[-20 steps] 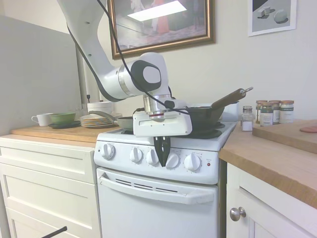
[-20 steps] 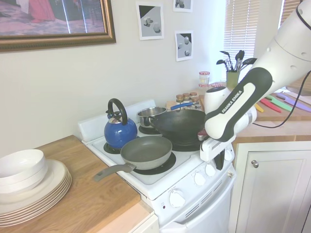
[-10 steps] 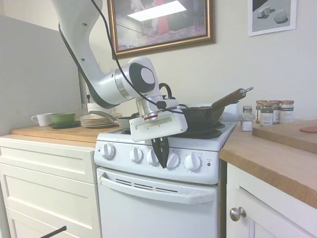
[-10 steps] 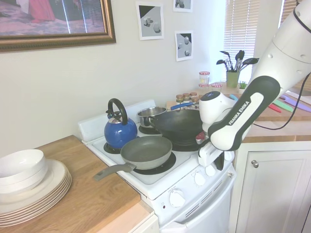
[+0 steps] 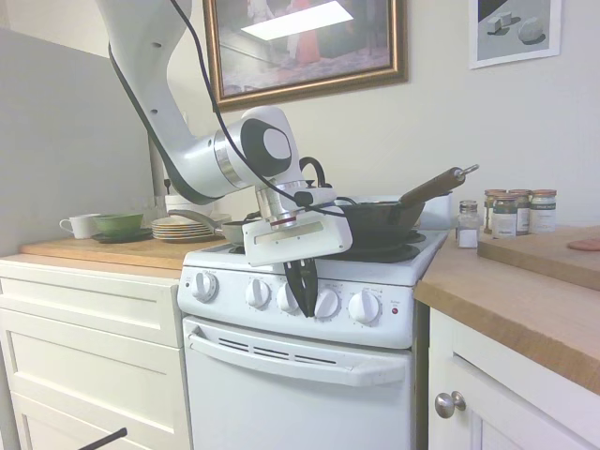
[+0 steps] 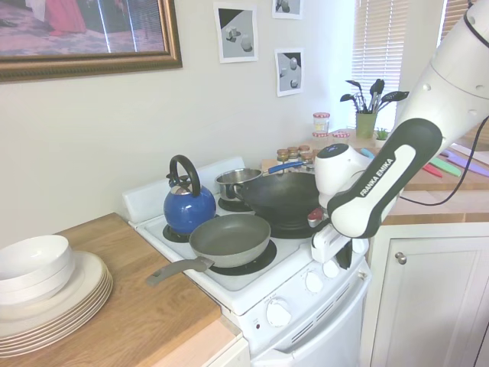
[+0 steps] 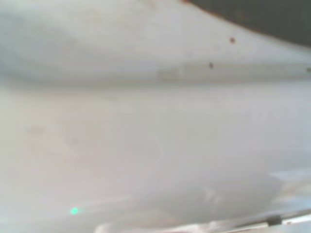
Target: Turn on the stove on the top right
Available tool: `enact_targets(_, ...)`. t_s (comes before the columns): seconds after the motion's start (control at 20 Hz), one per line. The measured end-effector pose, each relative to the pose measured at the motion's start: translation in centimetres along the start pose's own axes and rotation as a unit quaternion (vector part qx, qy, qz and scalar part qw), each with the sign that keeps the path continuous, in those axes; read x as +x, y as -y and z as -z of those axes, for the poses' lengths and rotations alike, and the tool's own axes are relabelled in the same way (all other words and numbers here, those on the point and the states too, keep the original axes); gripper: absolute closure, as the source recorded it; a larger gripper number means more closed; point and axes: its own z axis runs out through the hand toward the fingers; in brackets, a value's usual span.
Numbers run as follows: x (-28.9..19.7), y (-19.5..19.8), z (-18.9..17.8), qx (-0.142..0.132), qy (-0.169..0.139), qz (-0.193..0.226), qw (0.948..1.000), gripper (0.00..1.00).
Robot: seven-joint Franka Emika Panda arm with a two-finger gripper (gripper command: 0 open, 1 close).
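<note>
The white stove (image 5: 300, 394) has five round knobs along its front panel and a small red light (image 5: 395, 310) at the panel's right end. My gripper (image 5: 303, 298) hangs tilted against the knob row. Its dark fingers are pressed close together on the middle knob (image 5: 288, 298), which they partly cover. In the second exterior view the gripper (image 6: 344, 256) sits low on the stove's (image 6: 252, 294) front, with knobs showing on either side of it. The wrist view holds a blurred white surface (image 7: 155, 136) from very close, with a dark round edge at the top right.
A black wok (image 5: 380, 220) with a long handle, a grey frying pan (image 6: 229, 238), a blue kettle (image 6: 187, 206) and a small steel pot (image 6: 237, 183) stand on the burners. Stacked plates (image 6: 53, 294) lie on the left counter. Spice jars (image 5: 514, 214) stand on the right counter.
The gripper has rolled from upright to tilted at the knob row, its fingertips swinging slightly. The arm's elbow shifted left. Pans and kettle have not moved.
</note>
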Motion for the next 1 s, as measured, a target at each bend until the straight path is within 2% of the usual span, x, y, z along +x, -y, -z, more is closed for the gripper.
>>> enact_targets(0.4,-2.0,-0.6,2.3,0.036,0.001,-0.003,0.9993,1.00)
enact_targets(0.45,-2.3,-0.8,2.7,0.042,0.003,-0.006,0.9991,0.00)
enact_targets(0.65,-2.9,-1.9,4.1,0.059,0.008,-0.010,0.9982,0.00)
enact_targets(1.0,-4.0,-2.7,5.2,0.070,0.010,-0.008,0.9975,0.00)
